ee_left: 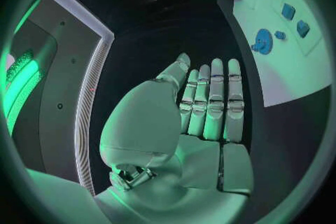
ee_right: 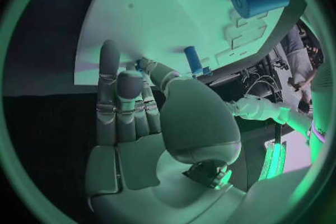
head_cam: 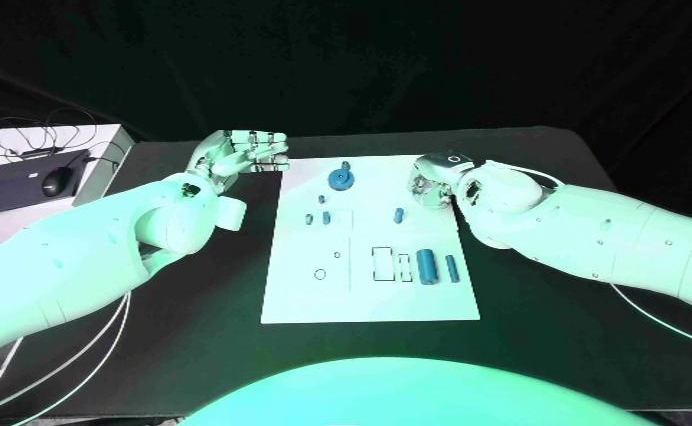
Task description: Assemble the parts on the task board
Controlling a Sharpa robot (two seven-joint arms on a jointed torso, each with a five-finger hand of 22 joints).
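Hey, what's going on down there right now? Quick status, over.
Left robot hand open, beside the task board. Right robot hand nearly closed over the board's far right corner. Blue gear and other blue parts loose on it. Nothing blocking.

right robot hand (head_cam: 433, 184) fingertips hidden behind wrist | small blue parts (head_cam: 326, 217) too small to identify
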